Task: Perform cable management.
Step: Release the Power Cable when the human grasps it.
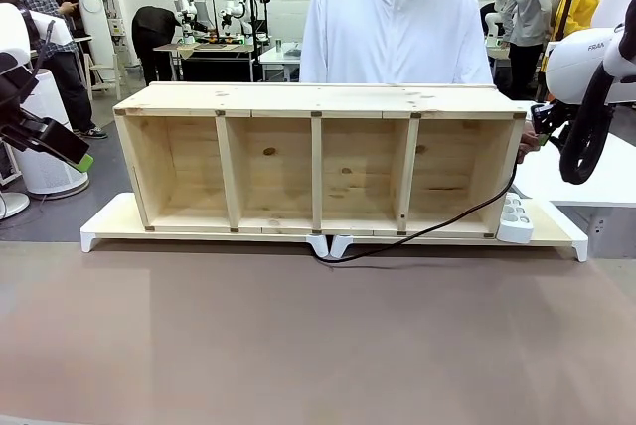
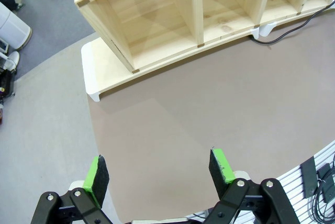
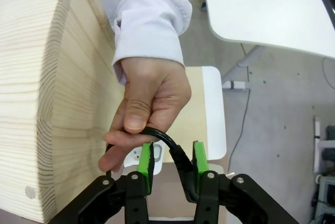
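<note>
Shelf [image 1: 268,162]: pale pine, straight grain, a few dark knots. Riser boards [image 1: 107,221] under it: white edges, cream tops. Table [image 1: 318,346]: plain matte brown. Cable [image 1: 427,231]: plain black. Power strip [image 1: 515,218]: white with grey socket holes. Person's jacket [image 1: 396,33]: all white. Left gripper [image 2: 158,167]: black links, silver bolts, bright green pads [image 2: 96,174]. Right gripper [image 3: 172,158]: same black and green. Right arm [image 1: 581,58]: white shell with dark lettering; hose [image 1: 584,142] black. Floor [image 2: 47,25]: grey. Side table [image 3: 267,4]: white.
</note>
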Controlling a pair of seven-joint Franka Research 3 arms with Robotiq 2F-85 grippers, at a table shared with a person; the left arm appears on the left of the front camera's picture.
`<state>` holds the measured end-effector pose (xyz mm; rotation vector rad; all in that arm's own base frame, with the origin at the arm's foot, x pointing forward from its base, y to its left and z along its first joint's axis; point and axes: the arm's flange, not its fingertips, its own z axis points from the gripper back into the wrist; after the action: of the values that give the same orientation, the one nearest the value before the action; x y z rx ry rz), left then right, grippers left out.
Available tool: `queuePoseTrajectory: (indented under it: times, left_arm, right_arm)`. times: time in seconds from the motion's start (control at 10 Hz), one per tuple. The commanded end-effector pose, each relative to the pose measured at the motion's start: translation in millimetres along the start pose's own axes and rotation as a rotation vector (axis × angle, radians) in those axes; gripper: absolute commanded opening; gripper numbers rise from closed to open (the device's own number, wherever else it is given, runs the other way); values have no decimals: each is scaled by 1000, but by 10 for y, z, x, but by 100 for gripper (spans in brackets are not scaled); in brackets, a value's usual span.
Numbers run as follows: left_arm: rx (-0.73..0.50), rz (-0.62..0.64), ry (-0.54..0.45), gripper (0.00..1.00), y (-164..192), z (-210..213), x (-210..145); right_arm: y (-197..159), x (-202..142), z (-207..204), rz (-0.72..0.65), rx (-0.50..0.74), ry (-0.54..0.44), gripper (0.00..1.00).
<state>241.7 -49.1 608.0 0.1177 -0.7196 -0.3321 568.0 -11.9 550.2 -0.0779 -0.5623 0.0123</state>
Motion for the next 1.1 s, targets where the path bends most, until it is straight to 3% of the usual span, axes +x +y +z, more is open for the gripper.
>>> queuePoseTrajectory:
  times: [0.0,0.1,0.2,1.0]
  left_arm:
    - [9,0,-6,100,-1,-11,19]
    - [9,0,-6,100,-1,-11,19]
    - [9,0,-6,100,-1,-11,19]
    - [9,0,-6,100,-1,-11,19]
  right_arm:
    - [7,-3,-12,11,-3,-5,72]
    - [5,-10,-17,17,-1,-7,56]
    - [0,-21,-29,24,1,-39,91]
    - [5,8,6,3,1,-8,91]
